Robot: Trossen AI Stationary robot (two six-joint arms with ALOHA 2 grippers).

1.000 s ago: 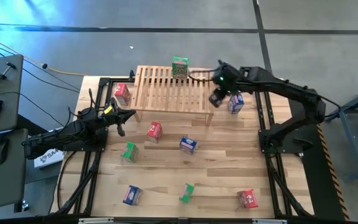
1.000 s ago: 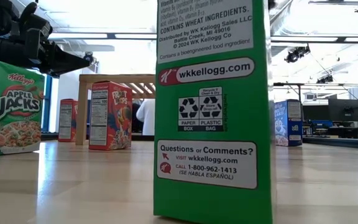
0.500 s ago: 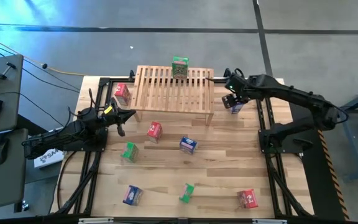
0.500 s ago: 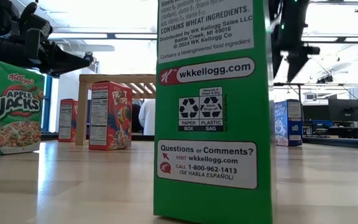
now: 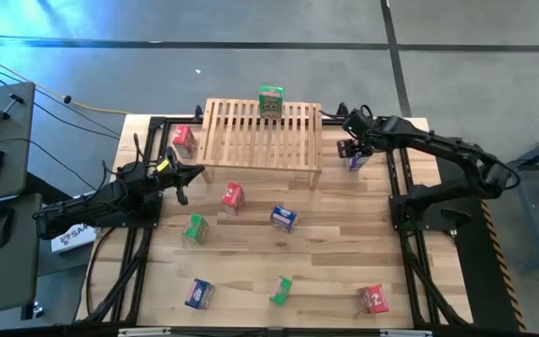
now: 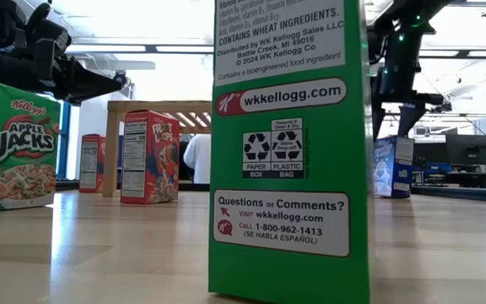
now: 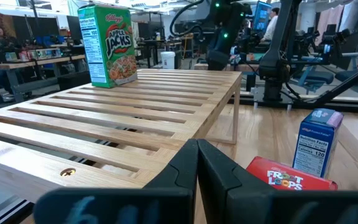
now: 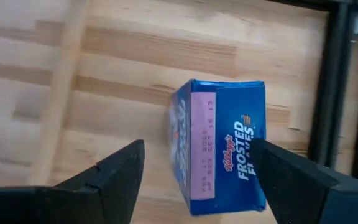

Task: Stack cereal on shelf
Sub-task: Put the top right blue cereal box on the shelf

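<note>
**High view: right claw spread above a blue box beside the shelf**

In the high view the right claw [image 5: 353, 150] is seen poised over a small blue Frosted Flakes cereal box [image 5: 355, 159] that stands on the light-wood plank counter [image 5: 335, 243], just right of the low slatted light-wood shelf [image 5: 260, 134]. In the right wrist view its two dark fingers [image 8: 114, 174] are held wide apart, one on either side of the box [image 8: 219, 146], with nothing yet gripped. The left claw [image 5: 182, 180] is held closed and empty at the left side of the counter, near the shelf's near left corner.

One green Apple Jacks cereal box [image 5: 270, 101] is already placed upright at the far edge of the shelf. The other boxes are scattered on the counter.

The likeliest fault is judged to be a tip-over: the box sits slightly skewed between the fingers, so it could be nudged or twisted by one finger first as they close. A collision is also possible, since the black frame rail [image 8: 331, 81] lies close on the box's right and the shelf leg close on its left. Little room is left there; most of the slatted top is open for placing.
</note>
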